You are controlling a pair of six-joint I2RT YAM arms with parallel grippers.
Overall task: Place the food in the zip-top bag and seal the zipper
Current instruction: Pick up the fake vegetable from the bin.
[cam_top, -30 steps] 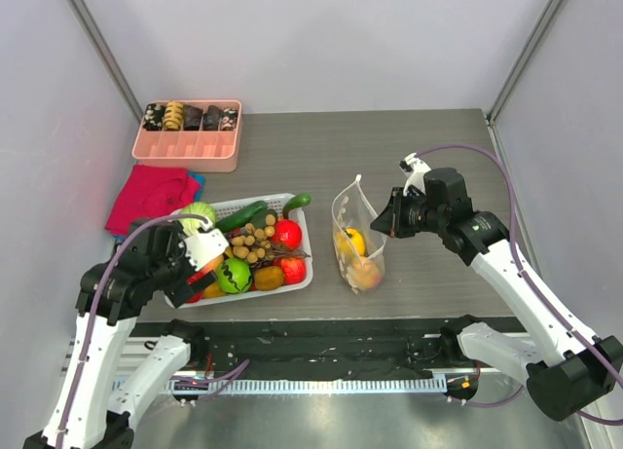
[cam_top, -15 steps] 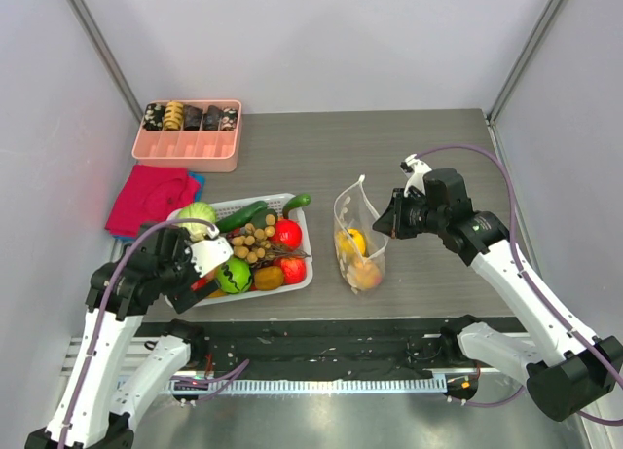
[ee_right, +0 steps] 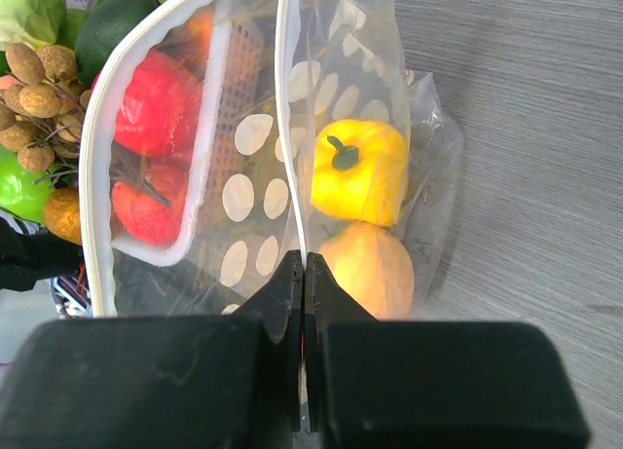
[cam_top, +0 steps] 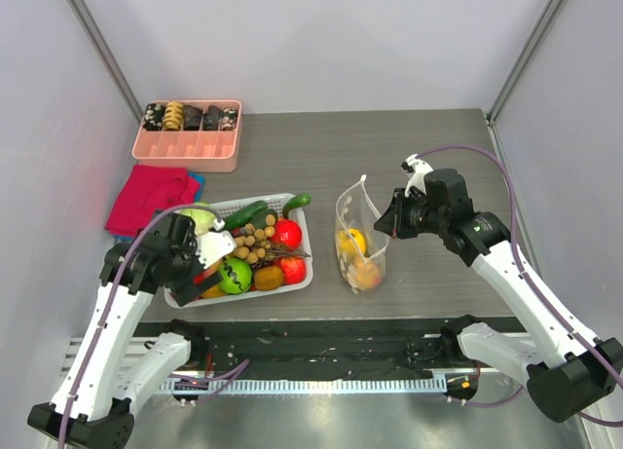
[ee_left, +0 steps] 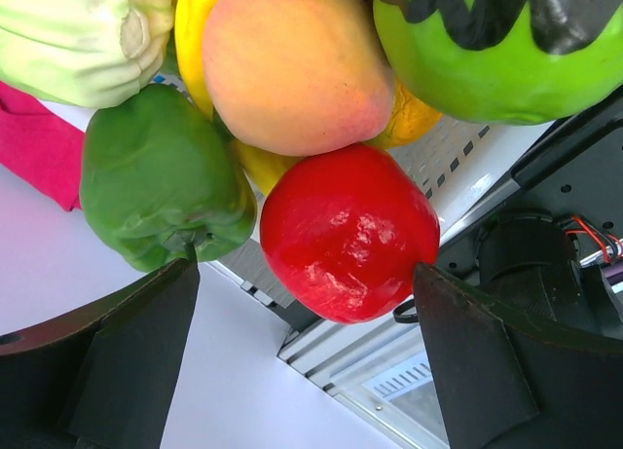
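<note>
The clear dotted zip-top bag (cam_top: 357, 237) stands open right of the white basket (cam_top: 292, 283). It holds a yellow pepper (ee_right: 358, 170) and a peach-coloured fruit (ee_right: 370, 270). My right gripper (ee_right: 305, 274) is shut on the bag's zipper edge (ee_right: 289, 137) and holds the mouth up. My left gripper (ee_left: 307, 303) is open over the basket's near left corner. A red apple (ee_left: 348, 231) lies between its fingers, untouched. A peach (ee_left: 292, 61), a green pepper (ee_left: 161, 176), a pale cabbage (ee_left: 78, 35) and a green melon (ee_left: 496, 45) lie around it.
A pink tray (cam_top: 188, 134) of dark items stands at the back left. A magenta cloth (cam_top: 151, 196) lies left of the basket. The table's front edge and a metal rail (cam_top: 321, 344) run just below the basket. Grey walls close in both sides.
My left gripper has moved slightly down, over the basket's near left corner. The right gripper and the bag have stayed in place.
</note>
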